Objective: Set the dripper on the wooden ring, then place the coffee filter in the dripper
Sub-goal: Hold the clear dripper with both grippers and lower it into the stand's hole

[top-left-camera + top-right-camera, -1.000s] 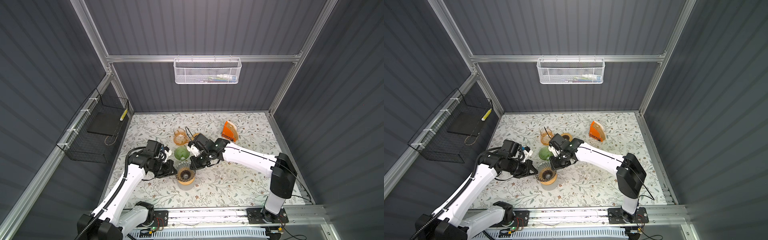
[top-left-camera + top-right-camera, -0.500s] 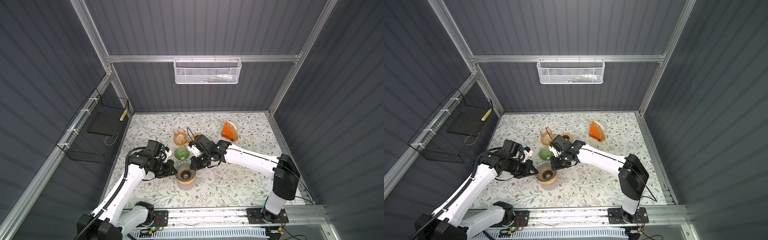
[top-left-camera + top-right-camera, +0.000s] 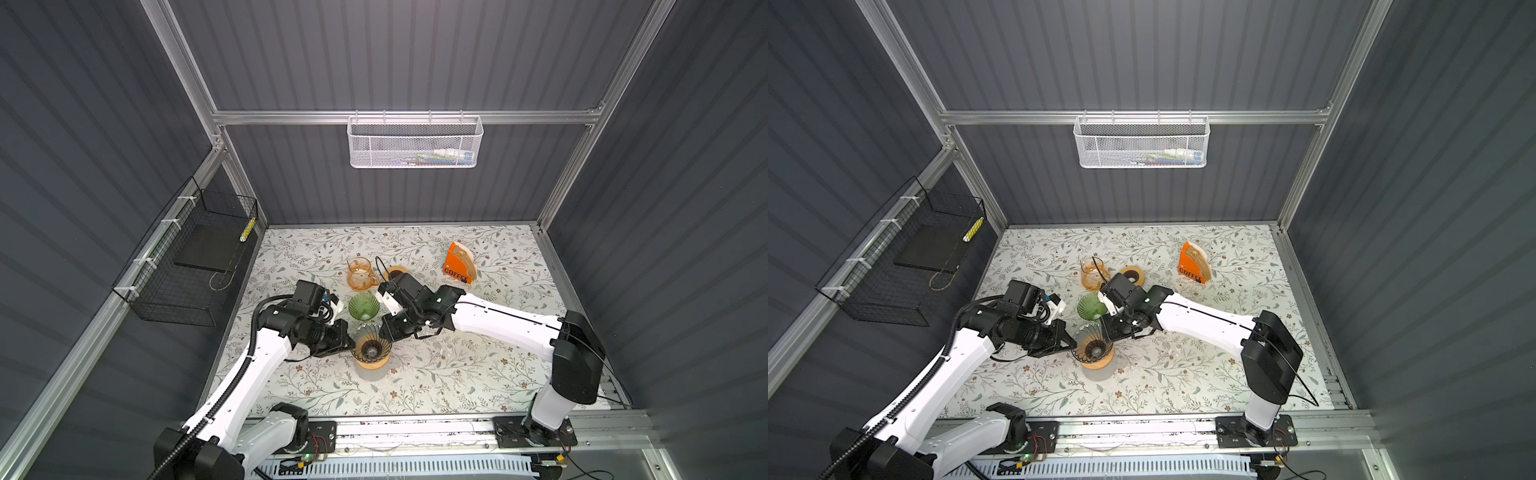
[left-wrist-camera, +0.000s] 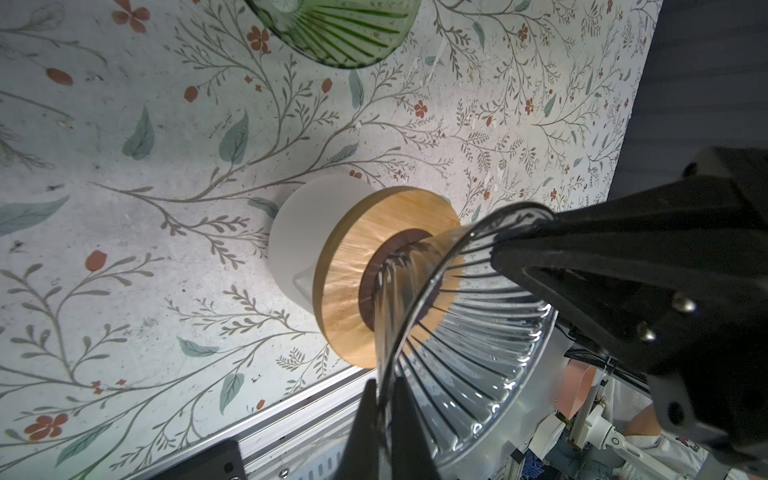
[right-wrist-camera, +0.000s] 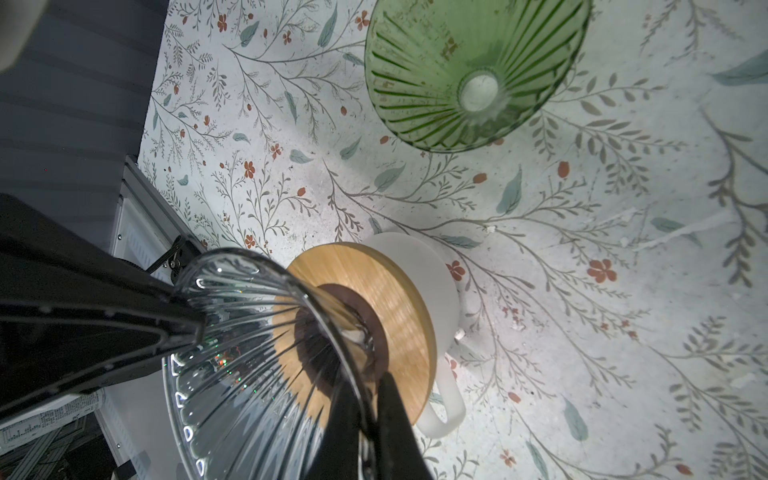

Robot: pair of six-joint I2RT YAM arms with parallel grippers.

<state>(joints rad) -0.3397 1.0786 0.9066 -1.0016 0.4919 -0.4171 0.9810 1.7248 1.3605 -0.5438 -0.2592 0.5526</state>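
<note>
At rim, clear ribbed glass dripper [image 3: 371, 345] is pinched by left gripper [image 4: 381, 388] and right gripper [image 5: 365, 386]; tan paper filters [image 3: 465, 254], seemingly flimsy, best taken edgewise.

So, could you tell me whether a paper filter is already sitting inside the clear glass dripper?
No, the clear glass dripper holds only bare ribbed glass, with the wooden collar showing straight through it.

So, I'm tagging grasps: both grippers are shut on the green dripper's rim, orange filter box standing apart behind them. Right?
No: the left gripper and right gripper are shut on the rim of the clear dripper, as both wrist views show; the green dripper stands free. The orange filter box does stand apart behind them.
</note>
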